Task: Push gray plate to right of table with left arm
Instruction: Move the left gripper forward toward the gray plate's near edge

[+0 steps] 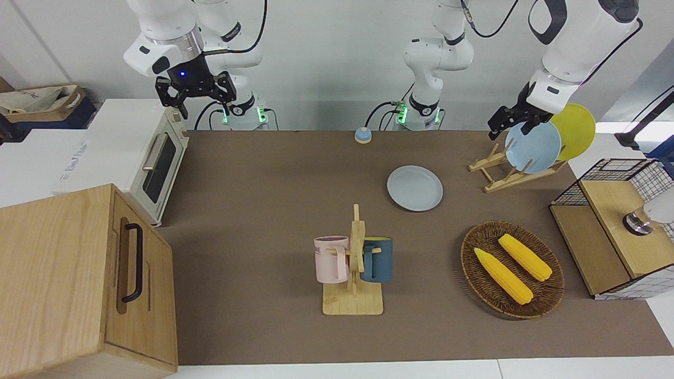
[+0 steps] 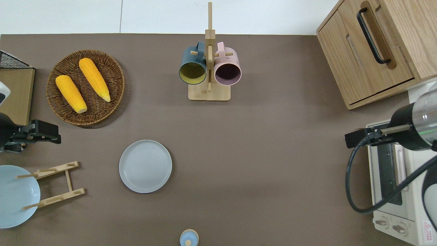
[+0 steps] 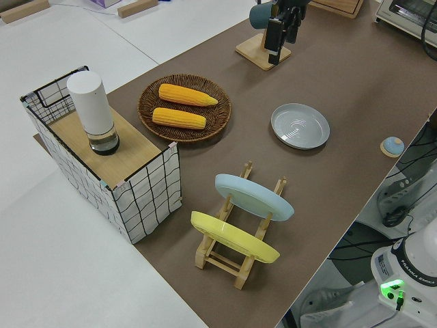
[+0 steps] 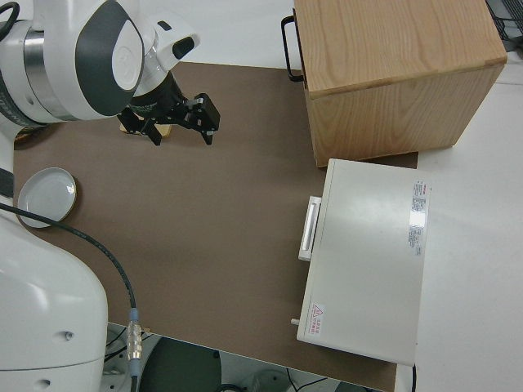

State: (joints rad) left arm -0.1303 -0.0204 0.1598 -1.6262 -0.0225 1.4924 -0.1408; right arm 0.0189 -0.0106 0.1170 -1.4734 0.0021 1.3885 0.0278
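The gray plate (image 2: 145,166) lay flat on the bench (image 2: 259,153), round, with no long axis, between the plate rack (image 2: 54,184) and the bell (image 2: 188,237). The left gripper (image 2: 42,131) hung well apart from it; its fingers were wide apart. An off-centre push could spin the plate away. The right arm was parked.

1. Bright, even overhead light fills all 4 views.
2. Soft, short shadows lie beside the wicker basket (image 2: 85,87) and mug rack (image 1: 354,273) on the desk (image 2: 259,143).
3. No glare; focus stays sharp.
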